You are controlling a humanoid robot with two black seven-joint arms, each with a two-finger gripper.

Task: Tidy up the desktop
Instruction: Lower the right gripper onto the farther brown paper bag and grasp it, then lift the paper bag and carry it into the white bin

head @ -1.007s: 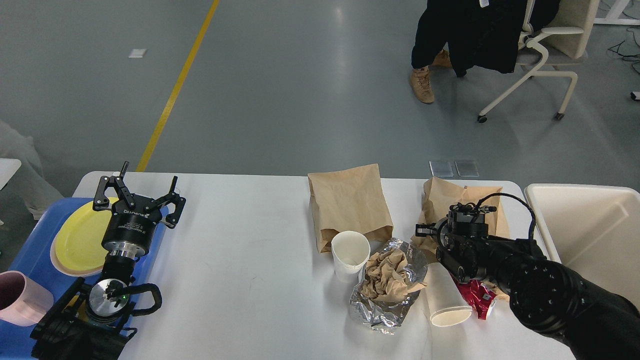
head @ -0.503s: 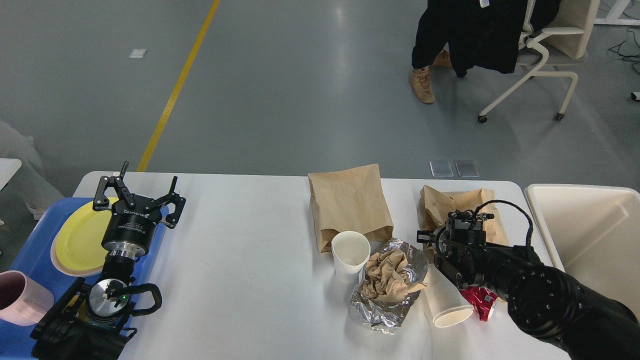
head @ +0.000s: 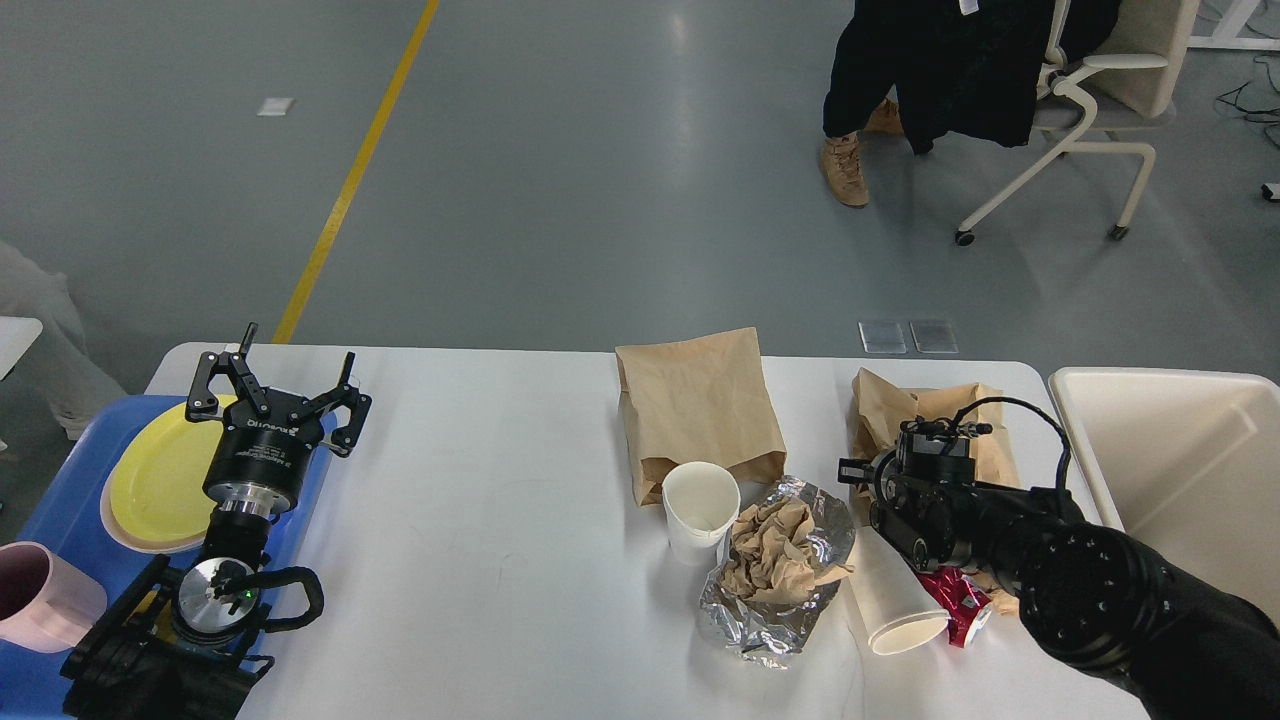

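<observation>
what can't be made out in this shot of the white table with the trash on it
Head view only:
- Right gripper: dark, end-on; fingers indistinguishable, open or shut unclear.
- Crumpled brown paper bag: partly hidden behind the right arm.
- Red foil wrapper: mostly covered by that arm.
- Pink mug and cream rectangular bin: cut off by frame edges.
</observation>
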